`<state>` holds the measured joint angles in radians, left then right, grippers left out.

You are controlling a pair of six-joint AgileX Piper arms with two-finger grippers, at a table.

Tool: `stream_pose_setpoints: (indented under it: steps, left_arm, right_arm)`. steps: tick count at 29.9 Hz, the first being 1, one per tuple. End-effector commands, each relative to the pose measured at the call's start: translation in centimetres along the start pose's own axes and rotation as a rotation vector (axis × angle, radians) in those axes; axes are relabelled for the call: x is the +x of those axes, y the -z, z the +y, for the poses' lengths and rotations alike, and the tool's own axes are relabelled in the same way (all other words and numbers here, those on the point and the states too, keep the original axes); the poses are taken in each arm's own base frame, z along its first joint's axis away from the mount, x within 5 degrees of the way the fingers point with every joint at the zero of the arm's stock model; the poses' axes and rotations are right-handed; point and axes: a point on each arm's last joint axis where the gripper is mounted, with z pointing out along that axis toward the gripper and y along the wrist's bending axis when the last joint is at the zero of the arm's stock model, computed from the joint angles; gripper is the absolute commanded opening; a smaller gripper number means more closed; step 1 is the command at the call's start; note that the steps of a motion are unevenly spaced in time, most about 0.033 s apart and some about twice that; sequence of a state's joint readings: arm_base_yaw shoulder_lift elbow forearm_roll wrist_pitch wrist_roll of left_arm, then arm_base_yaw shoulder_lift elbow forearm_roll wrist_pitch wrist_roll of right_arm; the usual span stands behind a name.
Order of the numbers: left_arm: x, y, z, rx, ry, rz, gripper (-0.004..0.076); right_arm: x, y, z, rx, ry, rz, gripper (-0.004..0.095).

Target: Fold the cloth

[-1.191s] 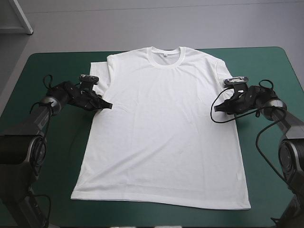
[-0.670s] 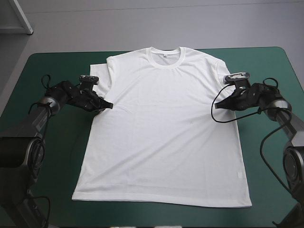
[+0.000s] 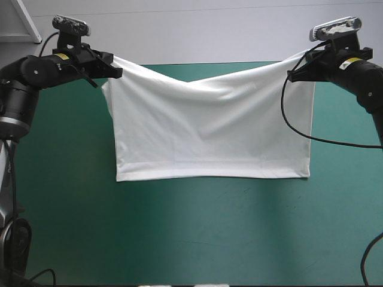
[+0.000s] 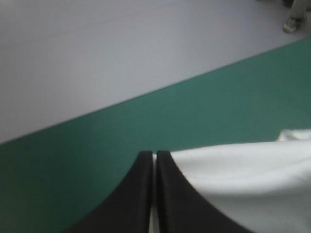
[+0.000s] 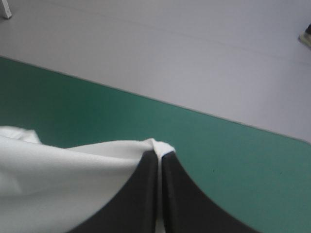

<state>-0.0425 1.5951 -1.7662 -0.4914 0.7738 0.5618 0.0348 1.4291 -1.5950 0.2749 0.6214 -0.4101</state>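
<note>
The white T-shirt hangs in the air over the teal-green table, stretched between both arms and sagging in the middle. Its straight lower edge sits near the table's middle. My left gripper is raised at the far left, shut on the T-shirt's left upper edge. My right gripper is raised at the far right, shut on the other upper edge. In the left wrist view the black fingers meet with the T-shirt beside them. In the right wrist view the T-shirt peeks out at the tip of my gripper.
The table's far edge runs just behind the hanging T-shirt. Bare teal-green cover lies in front of and under the T-shirt.
Earlier the T-shirt lay spread flat with both grippers low at its sides. Now both arms are raised high and the T-shirt hangs doubled between them.
</note>
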Motion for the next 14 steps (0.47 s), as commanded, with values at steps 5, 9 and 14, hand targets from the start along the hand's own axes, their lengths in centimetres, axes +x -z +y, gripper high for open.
stream_pose_setpoints:
  steps: [5, 9, 14]
  left_arm:
    - [-6.6, 8.7, -1.5, -0.095, -0.071, -0.279, 0.0019]
    - [-6.9, 9.3, -1.3, -0.128, -0.075, -0.279, 0.0019]
    - [-6.6, 7.6, -0.6, -0.138, -0.067, -0.256, 0.0019]
  right_arm:
    - [-6.4, 7.4, -0.1, 0.056, 0.041, -0.294, -0.0018]
    - [-7.4, 8.5, 0.0, 0.060, 0.044, -0.339, -0.0017]
    - [-7.1, 6.6, -0.2, 0.047, 0.019, -0.319, -0.0018]
